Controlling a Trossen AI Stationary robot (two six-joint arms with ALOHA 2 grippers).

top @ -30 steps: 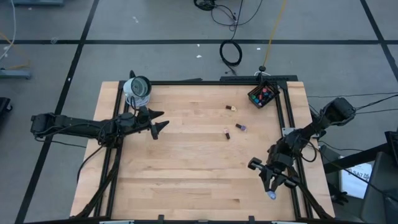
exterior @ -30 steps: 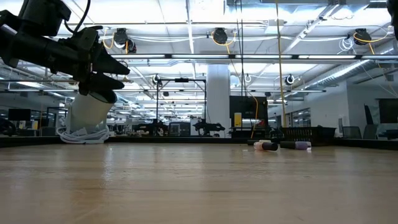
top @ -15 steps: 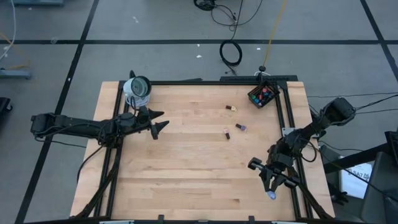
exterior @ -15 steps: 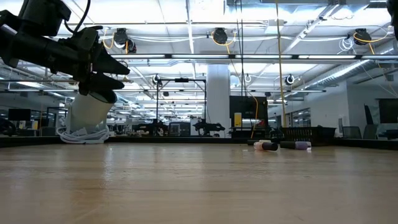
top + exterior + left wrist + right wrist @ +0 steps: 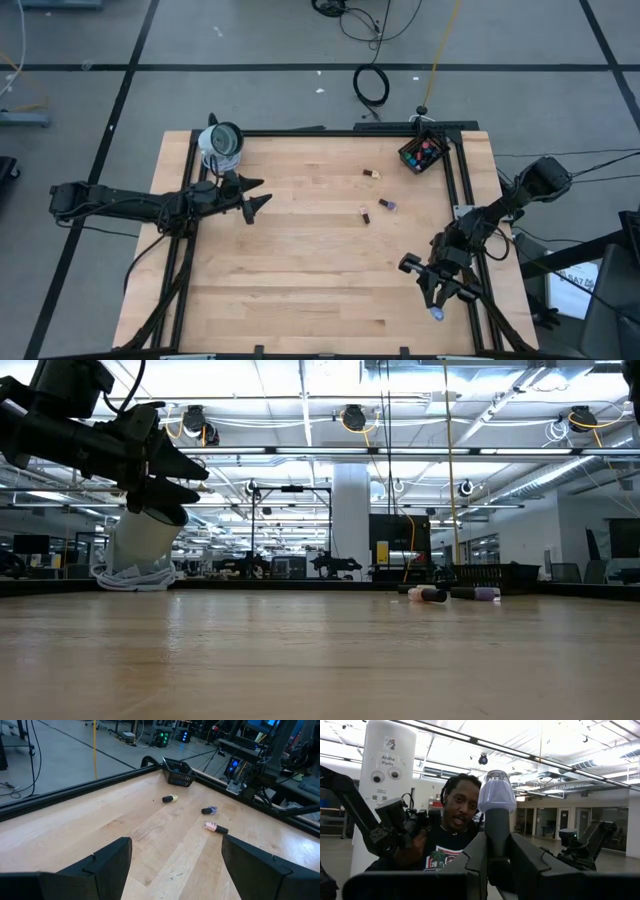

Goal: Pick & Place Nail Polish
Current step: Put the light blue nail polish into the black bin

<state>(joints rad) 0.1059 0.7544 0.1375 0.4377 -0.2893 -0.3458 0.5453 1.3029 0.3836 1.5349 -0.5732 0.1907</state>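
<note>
Nothing has moved: my right gripper (image 5: 438,305), lower right, stays clamped on a lilac bottle (image 5: 496,795); left gripper (image 5: 258,194) waits, spread empty.

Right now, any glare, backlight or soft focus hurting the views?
Low view: bright ceiling lights backlight the left gripper into a silhouette; the table shows sheen and the near boards look soft. Right wrist view: the right gripper holds a pale purple bottle against bright ceiling glare. High view: even light, soft shadows. Left wrist view: near fingers slightly soft.
</note>
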